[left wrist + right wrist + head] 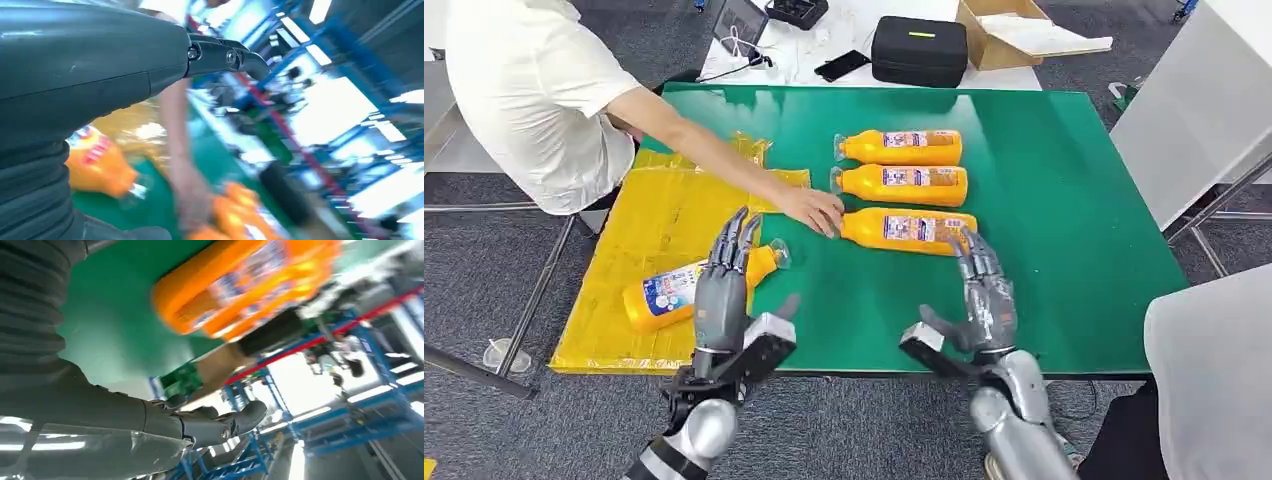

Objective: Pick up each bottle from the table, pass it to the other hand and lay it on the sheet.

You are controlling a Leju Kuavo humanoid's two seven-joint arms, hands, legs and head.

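Note:
Three orange bottles lie in a row on the green table [1064, 200]: far [902, 147], middle [902, 184] and near [906, 228]. Another orange bottle [686, 286] [97, 167] lies on the yellow sheet [649, 225], its neck on the green. My left hand [727, 300] hovers over that bottle, fingers straight, holding nothing. My right hand [979, 300] is open just in front of the near bottle [240, 285], fingertips at its base end. A person's hand [812, 210] touches the near bottle's cap.
A person in a white shirt [524, 90] leans in from the left, arm across the sheet. A black case [918, 48], a phone and a cardboard box [1009, 35] sit on the white table behind. A grey shape [1214, 370] stands at the right.

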